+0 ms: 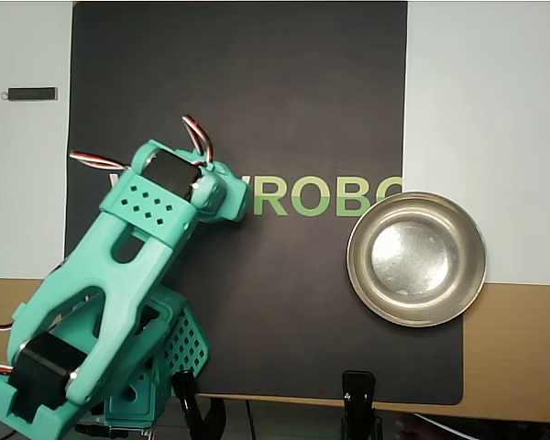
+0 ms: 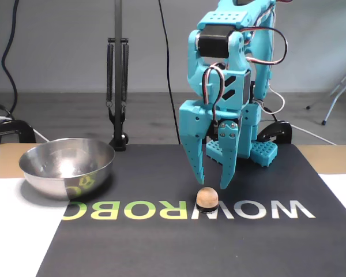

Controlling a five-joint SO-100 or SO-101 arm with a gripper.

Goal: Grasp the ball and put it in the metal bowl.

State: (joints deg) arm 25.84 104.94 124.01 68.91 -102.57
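**A:** Where's the ball relative to the claw? That's all I need before I drop.

**B:** Taking the printed mat lettering [image 2: 187, 210] as reference, near to far in the fixed view. The ball [image 2: 207, 198] sits on the letter row, right at the second W, beside the R, resting on the black mat [image 2: 161, 248]. Just behind and above it is the gripper [image 2: 213, 180], fingers pointing down, spread apart, nothing between them. Tips hang just above the ball, not touching as far as I can tell.

**A:** Centred?

**B:** Close. The ball looks a touch toward the left finger [image 2: 197, 167] in the fixed view, and slightly nearer the camera than the tips. Depth is hard to call from this angle.

**A:** Overhead help?

**B:** No. From above, the arm's head [image 1: 192, 188] covers the start of the lettering [image 1: 325, 195], so the ball is hidden under it. I only see "ROBO" clear of the arm.

**A:** Long axis to worry about?

**B:** It's a round dome on a black base, so none. Finger line runs roughly along the letter row, which is fine.

**A:** Bowl?

**B:** The metal bowl [image 2: 67, 166] is at the far end of the lettering from the ball, left in the fixed view, right in the overhead [image 1: 416, 259]. Well apart, empty, straddling the mat edge.

**A:** Plan?

**B:** I'd say straight down, maybe nudge toward the camera, then close. The risk I see is one tip clipping the ball and rolling it off along the mat.
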